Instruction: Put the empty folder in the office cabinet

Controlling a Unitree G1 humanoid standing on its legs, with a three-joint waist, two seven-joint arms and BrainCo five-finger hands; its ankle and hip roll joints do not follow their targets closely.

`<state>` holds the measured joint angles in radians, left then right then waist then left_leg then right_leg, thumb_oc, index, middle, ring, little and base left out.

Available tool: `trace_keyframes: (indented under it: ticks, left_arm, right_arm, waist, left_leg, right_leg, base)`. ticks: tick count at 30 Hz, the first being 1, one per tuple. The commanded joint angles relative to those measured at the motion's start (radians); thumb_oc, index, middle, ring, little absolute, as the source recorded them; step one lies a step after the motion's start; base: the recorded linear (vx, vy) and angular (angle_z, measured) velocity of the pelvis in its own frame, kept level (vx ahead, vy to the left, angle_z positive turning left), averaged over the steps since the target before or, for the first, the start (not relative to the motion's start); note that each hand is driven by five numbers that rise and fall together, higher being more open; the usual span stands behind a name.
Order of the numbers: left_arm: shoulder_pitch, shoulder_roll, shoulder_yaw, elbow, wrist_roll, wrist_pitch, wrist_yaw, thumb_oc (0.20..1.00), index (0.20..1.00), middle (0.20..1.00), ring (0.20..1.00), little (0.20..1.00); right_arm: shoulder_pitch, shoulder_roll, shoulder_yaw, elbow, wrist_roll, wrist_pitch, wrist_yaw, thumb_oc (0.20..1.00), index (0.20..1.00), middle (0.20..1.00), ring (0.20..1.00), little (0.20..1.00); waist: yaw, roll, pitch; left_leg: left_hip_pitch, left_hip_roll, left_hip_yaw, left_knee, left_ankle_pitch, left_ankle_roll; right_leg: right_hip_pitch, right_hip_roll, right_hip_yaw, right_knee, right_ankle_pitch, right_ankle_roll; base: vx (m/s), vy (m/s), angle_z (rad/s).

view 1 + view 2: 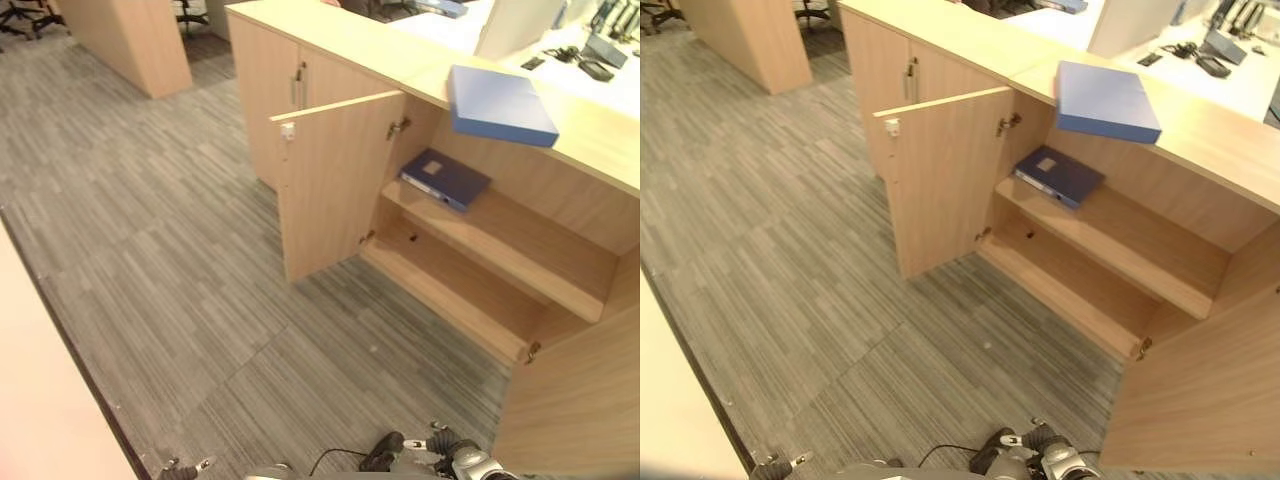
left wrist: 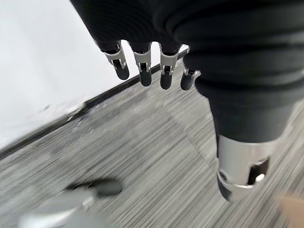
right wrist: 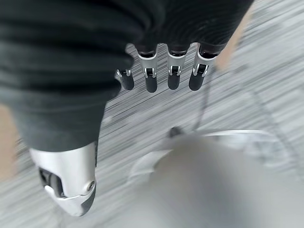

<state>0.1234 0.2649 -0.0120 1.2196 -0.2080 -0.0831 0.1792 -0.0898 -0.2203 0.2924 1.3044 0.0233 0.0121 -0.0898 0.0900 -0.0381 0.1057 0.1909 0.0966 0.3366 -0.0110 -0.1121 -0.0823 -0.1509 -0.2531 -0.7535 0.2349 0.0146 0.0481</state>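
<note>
Three folders I count: light blue folder (image 1: 500, 104) on the countertop (image 1: 600, 135), dark blue folder (image 1: 446, 178) shelved, another on the far white desk, cabinet (image 1: 480, 250) interior part-hidden; left hand (image 2: 156, 71) and right hand (image 3: 161, 71) hang slack-fingered, empty.

Grey striped carpet floor (image 1: 180, 260), light wood counter (image 1: 600, 130), white desk (image 1: 1240, 85)

Both eye views look down from the head, sharing the open cabinet (image 1: 480, 250). Wrist cams sit close behind each hand, facing carpet (image 2: 142, 152).

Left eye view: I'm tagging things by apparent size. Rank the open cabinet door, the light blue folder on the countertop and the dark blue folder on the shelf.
1. Open cabinet door
2. Light blue folder
3. Dark blue folder, though it lies deeper in the cabinet, so its true size may be similar.
</note>
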Motion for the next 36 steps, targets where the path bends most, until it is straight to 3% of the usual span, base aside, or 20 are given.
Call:
trace_keyframes:
  ticks: [1, 2, 3, 4, 5, 6, 7, 8, 10, 16, 19, 20, 22, 25, 29, 30, 31, 36]
  left_arm:
    - [-0.059, 0.029, -0.019, 0.006, 0.021, -0.019, 0.004, 1.0, 1.0, 1.0, 1.0, 1.0]
    - [-0.059, 0.029, -0.019, 0.006, 0.021, -0.019, 0.004, 1.0, 1.0, 1.0, 1.0, 1.0]
    - [-0.065, 0.028, -0.023, -0.002, 0.016, -0.022, 0.002, 1.0, 1.0, 1.0, 1.0, 1.0]
    - [-0.075, 0.027, -0.036, -0.032, 0.004, -0.025, 0.001, 1.0, 1.0, 1.0, 1.0, 1.0]
    - [-0.09, 0.027, -0.052, -0.045, -0.004, -0.026, 0.002, 1.0, 1.0, 1.0, 1.0, 1.0]
    - [-0.092, 0.026, -0.059, -0.048, -0.007, -0.026, -0.001, 1.0, 1.0, 1.0, 1.0, 1.0]
    - [-0.091, 0.025, -0.061, -0.049, -0.008, -0.025, -0.002, 1.0, 1.0, 1.0, 1.0, 1.0]
    - [-0.083, 0.022, -0.062, -0.042, -0.01, -0.023, -0.006, 1.0, 1.0, 1.0, 1.0, 1.0]
    - [-0.081, 0.022, -0.062, -0.037, -0.014, -0.024, -0.009, 1.0, 1.0, 1.0, 1.0, 1.0]
    - [-0.092, 0.012, -0.066, 0.002, -0.052, -0.033, -0.017, 1.0, 1.0, 1.0, 1.0, 1.0]
    - [-0.094, 0.007, -0.063, 0.009, -0.066, -0.032, -0.025, 1.0, 1.0, 1.0, 1.0, 1.0]
    - [-0.089, 0.001, -0.057, 0.018, -0.071, -0.031, -0.031, 1.0, 1.0, 1.0, 1.0, 1.0]
    - [-0.089, -0.007, -0.062, 0.027, -0.067, -0.03, -0.038, 1.0, 1.0, 1.0, 1.0, 1.0]
    - [-0.094, -0.006, -0.077, 0.039, -0.047, -0.025, -0.045, 1.0, 1.0, 1.0, 1.0, 1.0]
    - [-0.099, 0.008, -0.079, 0.034, -0.031, -0.021, -0.052, 1.0, 1.0, 1.0, 1.0, 1.0]
    - [-0.099, 0.008, -0.079, 0.034, -0.031, -0.021, -0.052, 1.0, 1.0, 1.0, 1.0, 1.0]
    - [-0.106, 0.017, -0.083, 0.025, -0.018, -0.02, -0.052, 1.0, 1.0, 1.0, 1.0, 1.0]
    - [-0.108, 0.032, -0.085, 0.014, 0.006, -0.011, -0.06, 1.0, 1.0, 1.0, 1.0, 1.0]
  right_arm:
    - [-0.062, 0.013, -0.003, 0.022, 0.054, -0.01, -0.027, 1.0, 1.0, 1.0, 1.0, 1.0]
    - [-0.062, 0.013, -0.003, 0.022, 0.054, -0.01, -0.027, 1.0, 1.0, 1.0, 1.0, 1.0]
    - [-0.061, 0.012, 0.003, 0.026, 0.056, -0.011, -0.029, 1.0, 1.0, 1.0, 1.0, 1.0]
    - [-0.054, 0.004, 0.007, 0.032, 0.057, -0.012, -0.034, 1.0, 1.0, 1.0, 1.0, 1.0]
    - [-0.051, -0.006, 0.008, 0.038, 0.061, -0.008, -0.039, 1.0, 1.0, 1.0, 1.0, 1.0]
    - [-0.049, -0.008, 0.009, 0.042, 0.061, -0.007, -0.04, 1.0, 1.0, 1.0, 1.0, 1.0]
    - [-0.046, -0.01, 0.01, 0.045, 0.06, -0.007, -0.039, 1.0, 1.0, 1.0, 1.0, 1.0]
    - [-0.044, -0.018, 0.013, 0.048, 0.061, -0.012, -0.039, 1.0, 1.0, 1.0, 1.0, 1.0]
    - [-0.043, -0.021, 0.016, 0.048, 0.059, -0.012, -0.038, 1.0, 1.0, 1.0, 1.0, 1.0]
    - [-0.039, -0.03, 0.025, 0.054, 0.054, -0.017, -0.037, 1.0, 1.0, 1.0, 1.0, 1.0]
    - [-0.035, -0.034, 0.024, 0.06, 0.046, -0.013, -0.033, 1.0, 1.0, 1.0, 1.0, 1.0]
    - [-0.032, -0.034, 0.023, 0.065, 0.039, -0.012, -0.028, 1.0, 1.0, 1.0, 1.0, 1.0]
    - [-0.03, -0.036, 0.011, 0.074, 0.038, -0.011, -0.025, 1.0, 1.0, 1.0, 1.0, 1.0]
    - [-0.02, -0.029, -0.006, 0.076, 0.046, -0.006, -0.018, 1.0, 1.0, 1.0, 1.0, 1.0]
    - [-0.02, -0.012, 0.001, 0.068, 0.027, 0.004, -0.002, 1.0, 1.0, 1.0, 1.0, 1.0]
    - [-0.02, -0.012, 0.001, 0.067, 0.027, 0.004, -0.002, 1.0, 1.0, 1.0, 1.0, 1.0]
    - [-0.025, -0.004, 0.01, 0.06, 0.017, 0.006, 0.005, 1.0, 1.0, 1.0, 1.0, 1.0]
    - [-0.026, 0.009, 0.019, 0.033, 0.005, 0.01, 0.016, 1.0, 1.0, 1.0, 1.0, 1.0]
  waist:
    - [0.045, -0.028, 0.043]
    - [0.045, -0.028, 0.043]
    - [0.048, -0.033, 0.045]
    - [0.057, -0.039, 0.056]
    - [0.076, -0.052, 0.075]
    - [0.083, -0.061, 0.081]
    - [0.087, -0.066, 0.086]
    - [0.098, -0.076, 0.098]
    - [0.102, -0.074, 0.099]
    - [0.107, -0.028, 0.106]
    - [0.101, -0.018, 0.1]
    - [0.11, -0.006, 0.082]
    - [0.105, 0.003, 0.063]
    - [0.094, -0.003, 0.039]
    - [0.094, -0.008, 0.017]
    - [0.096, -0.008, 0.017]
    - [0.091, -0.005, 0.012]
    - [0.074, 0.006, 0.005]
  left_leg:
    - [-0.022, 0.079, -0.135, 0.191, -0.031, -0.002]
    - [-0.023, 0.08, -0.135, 0.193, -0.032, -0.002]
    - [-0.052, 0.097, -0.14, 0.287, -0.004, -0.01]
    - [-0.119, 0.121, -0.171, 0.471, 0.067, -0.016]
    - [-0.219, 0.085, -0.239, 0.553, 0.089, 0.001]
    - [-0.262, 0.062, -0.261, 0.556, 0.064, 0.01]
    - [-0.286, 0.052, -0.271, 0.54, 0.05, 0.014]
    - [-0.332, 0.031, -0.311, 0.422, 0.009, 0.019]
    - [-0.324, 0.024, -0.328, 0.364, 0.017, 0.014]
    - [-0.371, 0.012, -0.582, -0.003, 0.227, -0.036]
    - [-0.385, 0.008, -0.599, -0.023, 0.239, -0.041]
    - [-0.358, 0.0, -0.648, -0.034, 0.241, -0.047]
    - [-0.335, -0.016, -0.674, -0.017, 0.233, -0.05]
    - [-0.318, -0.047, -0.645, 0.025, 0.19, -0.026]
    - [-0.284, -0.094, -0.574, 0.041, 0.141, 0.036]
    - [-0.285, -0.095, -0.573, 0.042, 0.141, 0.037]
    - [-0.267, -0.118, -0.544, 0.036, 0.128, 0.065]
    - [-0.202, -0.175, -0.52, 0.002, 0.107, 0.118]
  right_leg:
    - [0.123, 0.064, 0.073, -0.198, 0.05, 0.082]
    - [0.123, 0.064, 0.073, -0.199, 0.05, 0.082]
    - [0.143, 0.09, 0.085, -0.216, 0.033, 0.061]
    - [0.183, 0.141, 0.112, -0.254, -0.003, 0.019]
    - [0.215, 0.162, 0.15, -0.287, -0.022, -0.003]
    - [0.229, 0.165, 0.163, -0.3, -0.025, -0.003]
    - [0.242, 0.167, 0.18, -0.309, -0.025, -0.001]
    - [0.259, 0.165, 0.231, -0.316, -0.033, 0.012]
    - [0.264, 0.166, 0.249, -0.313, -0.039, 0.011]
    - [0.31, 0.205, 0.364, -0.298, -0.085, -0.005]
    - [0.319, 0.207, 0.385, -0.296, -0.094, -0.001]
    - [0.324, 0.217, 0.422, -0.301, -0.096, 0.002]
    - [0.328, 0.205, 0.442, -0.299, -0.094, 0.011]
    - [0.336, 0.157, 0.456, -0.285, -0.093, 0.036]
    - [0.306, 0.073, 0.484, -0.199, -0.082, 0.077]
    - [0.304, 0.072, 0.486, -0.197, -0.082, 0.077]
    - [0.275, 0.036, 0.498, -0.148, -0.063, 0.095]
    - [0.219, -0.038, 0.498, 0.017, 0.002, 0.101]
  base:
    - [0.05, -0.114, -0.4]
    - [0.11, -0.221, -0.57]
    - [0.16, -0.328, -0.71]
    - [0.21, -0.447, -0.62]
    - [0.2, -0.37, -0.51]
    - [0.14, -0.177, -0.66]
    - [0.19, -0.056, -1.56]
    - [0.15, -0.016, -1.62]
    - [0.11, 0.03, -1.26]
    - [0.14, 0.114, -1.42]
    - [0.15, 0.179, -0.57]
    - [0.15, 0.213, -0.34]
    - [0.22, 0.316, 0.0]
    - [0.23, 0.37, 0.18]
    - [0.16, 0.344, -0.21]
    - [0.11, 0.415, -0.3]
    - [0.09, 0.358, -0.33]
    - [0.1, 0.336, -0.25]
